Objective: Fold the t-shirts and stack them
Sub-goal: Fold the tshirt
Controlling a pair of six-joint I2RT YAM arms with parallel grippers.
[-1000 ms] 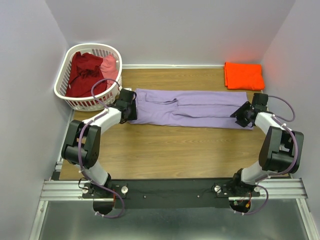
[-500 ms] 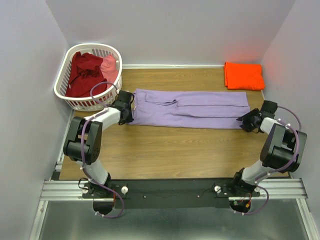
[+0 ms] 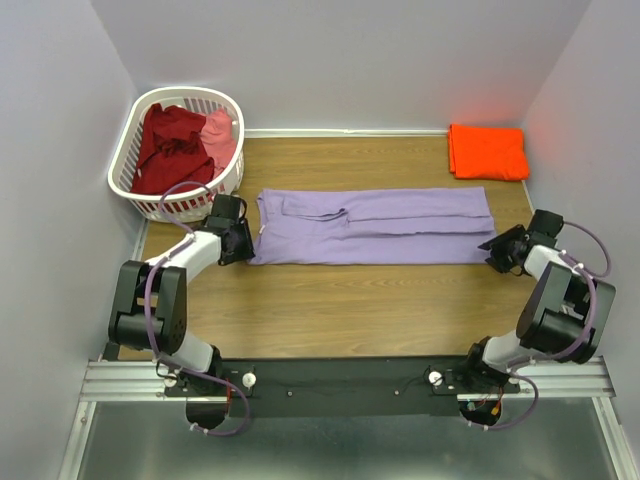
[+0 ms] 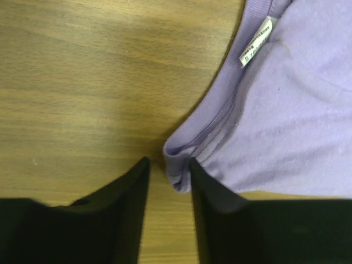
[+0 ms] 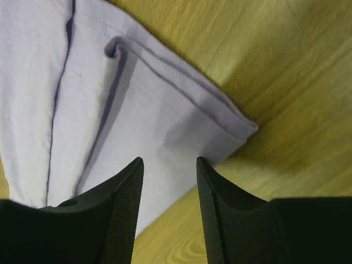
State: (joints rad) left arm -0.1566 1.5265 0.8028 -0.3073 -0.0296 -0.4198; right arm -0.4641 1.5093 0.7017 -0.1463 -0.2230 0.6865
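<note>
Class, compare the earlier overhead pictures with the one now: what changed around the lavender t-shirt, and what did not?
Both arms swung outward. The left gripper stayed at the collar end of the lavender t-shirt, and the right gripper stayed over its hem end. Both now stand open, holding nothing. The shirt lies straighter than before. The orange t-shirt and the laundry basket with its shirts stayed put.

light: bright, even, overhead | shadows: soft, faint | glare: orange shirt (image 3: 488,152) oversaturated, red glow on wall (image 3: 500,108) | focus: top view sharp, wrist views slightly soft
</note>
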